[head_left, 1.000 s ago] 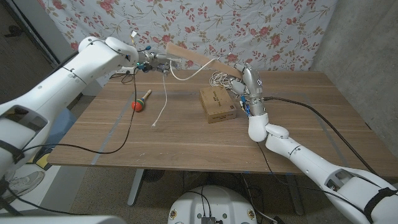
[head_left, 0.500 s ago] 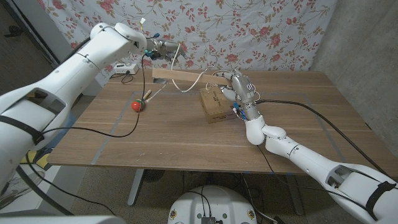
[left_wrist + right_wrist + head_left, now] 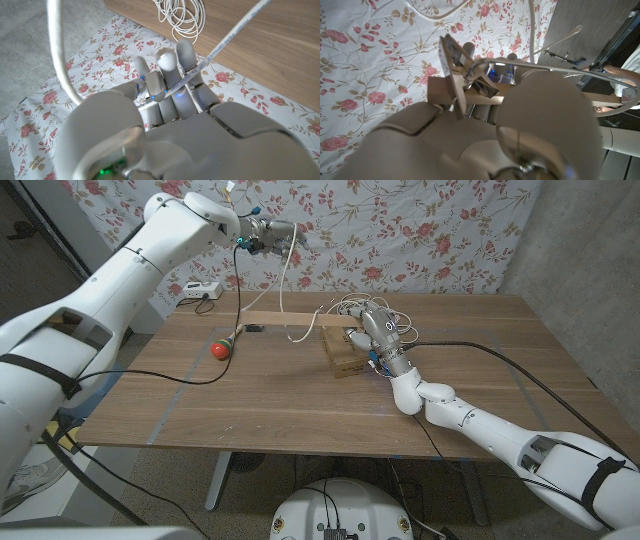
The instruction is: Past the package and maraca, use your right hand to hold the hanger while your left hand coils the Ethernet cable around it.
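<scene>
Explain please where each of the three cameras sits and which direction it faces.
Head view: on the robot's head, looking down over both arms at the table, package and maraca.
Left wrist view: behind the raised left hand, facing the floral cloth; shares the Ethernet cable with the head view.
Right wrist view: behind the right hand, which holds the hanger.

Head view looks down from above over the whole table (image 3: 300,395) toward the floral backdrop (image 3: 400,230), both wrist views sit very close behind their own hands, the left hand (image 3: 167,82) and right hand (image 3: 470,75), all three sharing that backdrop and the white cable (image 3: 285,280).
</scene>
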`<state>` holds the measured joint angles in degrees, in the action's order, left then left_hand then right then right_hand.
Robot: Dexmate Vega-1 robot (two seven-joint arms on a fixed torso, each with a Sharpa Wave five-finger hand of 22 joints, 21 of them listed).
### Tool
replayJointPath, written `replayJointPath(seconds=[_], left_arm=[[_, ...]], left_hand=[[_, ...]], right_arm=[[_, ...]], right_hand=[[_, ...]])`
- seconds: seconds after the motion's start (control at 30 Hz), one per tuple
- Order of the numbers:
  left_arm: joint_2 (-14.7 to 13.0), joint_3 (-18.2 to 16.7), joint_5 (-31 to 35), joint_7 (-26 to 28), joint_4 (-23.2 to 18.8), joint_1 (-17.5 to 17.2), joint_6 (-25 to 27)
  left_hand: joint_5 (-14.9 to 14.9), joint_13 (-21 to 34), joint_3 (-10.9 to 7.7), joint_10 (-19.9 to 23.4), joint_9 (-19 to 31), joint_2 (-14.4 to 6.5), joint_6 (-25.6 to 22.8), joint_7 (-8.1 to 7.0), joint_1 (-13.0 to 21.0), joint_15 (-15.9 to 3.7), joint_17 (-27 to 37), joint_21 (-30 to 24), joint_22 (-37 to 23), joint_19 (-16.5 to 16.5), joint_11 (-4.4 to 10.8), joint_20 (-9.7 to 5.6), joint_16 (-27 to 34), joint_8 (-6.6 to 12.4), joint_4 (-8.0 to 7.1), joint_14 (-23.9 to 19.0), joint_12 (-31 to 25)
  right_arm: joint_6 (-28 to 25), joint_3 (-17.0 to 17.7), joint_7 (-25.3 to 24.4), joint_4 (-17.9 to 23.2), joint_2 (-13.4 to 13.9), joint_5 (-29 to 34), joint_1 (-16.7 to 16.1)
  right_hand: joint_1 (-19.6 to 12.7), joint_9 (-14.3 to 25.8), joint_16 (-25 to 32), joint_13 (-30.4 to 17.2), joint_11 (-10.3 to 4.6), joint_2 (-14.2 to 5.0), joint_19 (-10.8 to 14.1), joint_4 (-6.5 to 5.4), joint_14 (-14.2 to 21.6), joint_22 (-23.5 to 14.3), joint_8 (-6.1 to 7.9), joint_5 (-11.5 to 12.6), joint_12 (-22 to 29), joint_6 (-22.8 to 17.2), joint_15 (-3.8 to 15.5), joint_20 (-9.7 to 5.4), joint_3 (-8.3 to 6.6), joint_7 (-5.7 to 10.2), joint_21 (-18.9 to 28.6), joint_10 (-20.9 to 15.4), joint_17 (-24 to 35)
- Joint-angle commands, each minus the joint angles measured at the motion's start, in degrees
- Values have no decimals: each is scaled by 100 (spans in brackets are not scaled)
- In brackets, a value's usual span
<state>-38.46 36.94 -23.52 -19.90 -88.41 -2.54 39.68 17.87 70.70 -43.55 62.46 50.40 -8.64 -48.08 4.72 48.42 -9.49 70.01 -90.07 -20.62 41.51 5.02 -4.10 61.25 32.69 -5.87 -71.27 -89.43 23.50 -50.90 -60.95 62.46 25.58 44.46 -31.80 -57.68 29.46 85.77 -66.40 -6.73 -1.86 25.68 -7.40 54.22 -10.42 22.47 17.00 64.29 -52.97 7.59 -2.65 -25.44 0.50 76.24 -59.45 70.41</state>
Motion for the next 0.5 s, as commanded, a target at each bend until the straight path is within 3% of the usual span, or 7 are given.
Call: replayJointPath(seconds=[0.03,0.5], left_arm=[[106,-240,-465,-146,-135,60,-103],[-120,-669,-1388,-317,-861,-287,-33]], left_hand=[[13,26,-91,61,-13,-97,-388,458,49,-33,14,-15,-25,101,257,-51,65,69,-4,-65,-15],[-53,29,-236,92,-210,-141,-348,495,112,-176,-310,-7,-32,416,327,-213,-46,65,79,-324,-12]], right_arm=[[-204,-393,227,-724,-254,-213,434],[-225,-976,202,-2167,-886,-499,1117]], right_hand=[[635,1,27,-7,-30,-771,-8,-35,-41,-7,8,42,23,-41,458,-564,-1,-1,-2,-23,17],[628,-3,23,-12,-35,-773,-4,-32,-42,-9,9,46,23,-48,459,-560,5,-13,-4,-16,16]])
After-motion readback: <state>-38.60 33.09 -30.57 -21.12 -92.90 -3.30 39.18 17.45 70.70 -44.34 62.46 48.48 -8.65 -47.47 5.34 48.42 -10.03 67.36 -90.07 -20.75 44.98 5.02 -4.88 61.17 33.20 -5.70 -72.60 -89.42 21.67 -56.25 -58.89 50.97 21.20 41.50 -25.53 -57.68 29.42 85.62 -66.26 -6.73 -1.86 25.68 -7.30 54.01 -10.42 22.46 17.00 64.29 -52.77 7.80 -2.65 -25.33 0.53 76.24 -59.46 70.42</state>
